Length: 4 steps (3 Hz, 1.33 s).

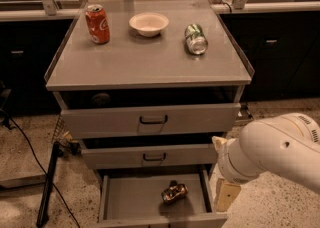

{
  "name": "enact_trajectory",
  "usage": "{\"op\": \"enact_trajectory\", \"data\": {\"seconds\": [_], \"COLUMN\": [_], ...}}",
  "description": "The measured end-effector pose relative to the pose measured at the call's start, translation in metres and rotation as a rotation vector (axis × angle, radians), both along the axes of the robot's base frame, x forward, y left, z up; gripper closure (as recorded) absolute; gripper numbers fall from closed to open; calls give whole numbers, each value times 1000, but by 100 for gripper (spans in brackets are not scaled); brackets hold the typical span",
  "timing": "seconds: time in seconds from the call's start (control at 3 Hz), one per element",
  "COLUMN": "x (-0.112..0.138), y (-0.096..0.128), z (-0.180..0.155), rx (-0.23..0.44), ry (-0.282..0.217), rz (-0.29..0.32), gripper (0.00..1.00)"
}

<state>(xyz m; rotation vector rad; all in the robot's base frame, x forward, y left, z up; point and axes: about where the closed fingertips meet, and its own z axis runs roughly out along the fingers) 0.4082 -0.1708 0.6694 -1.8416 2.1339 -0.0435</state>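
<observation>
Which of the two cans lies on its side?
The green can, right of the bowl; the red can stands upright. The gripper hangs low beside the open bottom drawer, far from both.

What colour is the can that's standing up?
Red: the can shows best in the camera view, on the cabinet top. The gripper is beside the open bottom drawer.

Gripper [226,196]: cream-tan, seen just right of the bottom drawer [131,198], under the white arm [280,152].
Cabinet [150,67]: grey, dark handles.
Upright can [97,23]: red, white lettering.
Bowl [149,23]: pale cream.
Lying can [196,38]: green and silver.
Packet [174,192]: shiny brown-gold.
</observation>
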Motion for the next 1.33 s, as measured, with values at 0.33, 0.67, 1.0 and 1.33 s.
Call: {"op": "enact_trajectory", "data": {"seconds": [0.33, 0.67, 1.0, 1.33], "x": [11, 21, 38, 28], "y": [-17, -28, -38, -33], "z": [-69, -121, -196, -205], "rx": [26, 83, 169, 177], "ry": [-41, -53, -11, 15], "rz": [20, 18, -20, -19], "gripper": [0, 0, 0, 0]}}
